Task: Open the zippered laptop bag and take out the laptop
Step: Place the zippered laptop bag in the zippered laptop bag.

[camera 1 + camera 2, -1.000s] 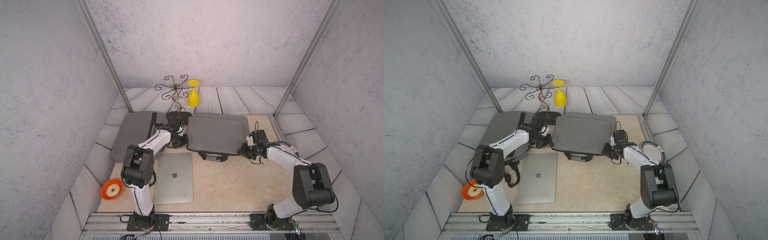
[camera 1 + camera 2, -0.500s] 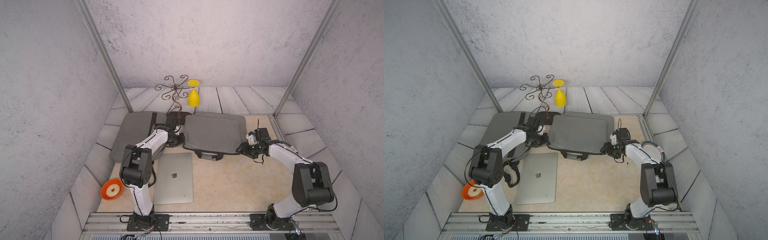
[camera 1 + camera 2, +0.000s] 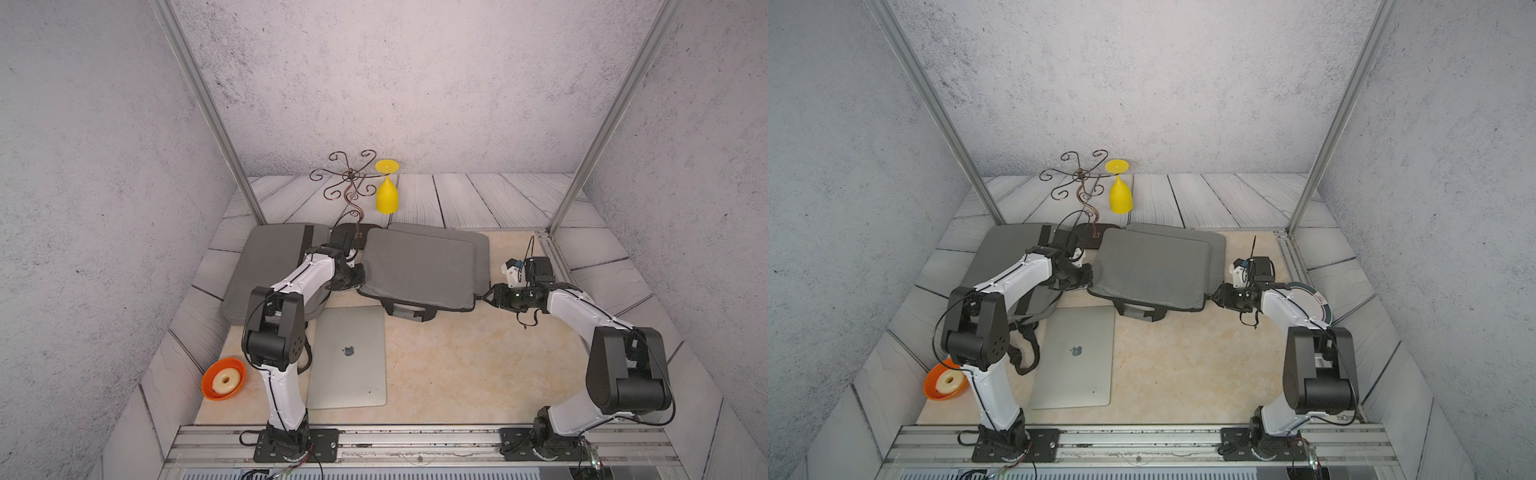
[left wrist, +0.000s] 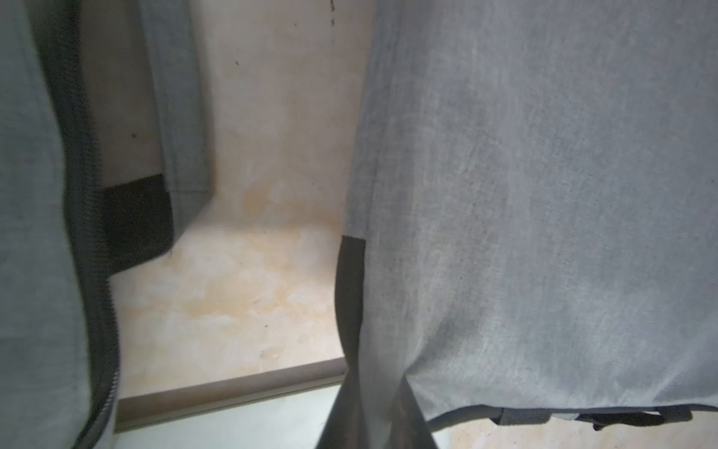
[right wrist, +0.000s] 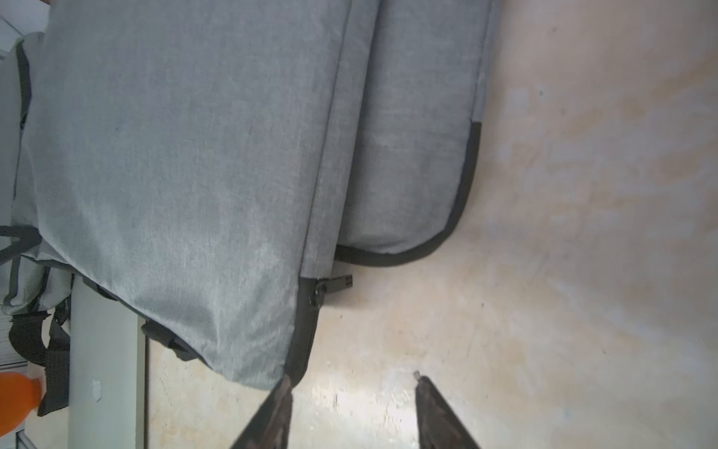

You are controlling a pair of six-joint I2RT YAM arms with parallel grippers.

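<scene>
The silver laptop (image 3: 349,357) lies flat and shut on the table, in front of the bags, in both top views. The grey laptop bag (image 3: 415,270) lies behind it, handle toward the front. My left gripper (image 3: 358,279) is at the bag's left edge, and in the left wrist view this gripper (image 4: 379,421) is shut on a fold of the bag's grey fabric (image 4: 544,194). My right gripper (image 3: 487,296) stands open at the bag's right front corner. In the right wrist view one finger (image 5: 277,400) touches that corner and nothing lies between the fingers. The zipper pull (image 5: 335,283) hangs nearby.
A second grey padded layer (image 3: 482,253) sticks out behind the bag on the right. A grey backpack (image 3: 270,257) lies at the left. An iron scroll stand (image 3: 351,178) and a yellow goblet (image 3: 387,195) stand at the back. An orange bowl (image 3: 223,378) and a plate (image 3: 1308,299) sit at the sides.
The laptop bag has slid to the left with my left gripper. My right gripper has let go of the bag's right corner and opened.
</scene>
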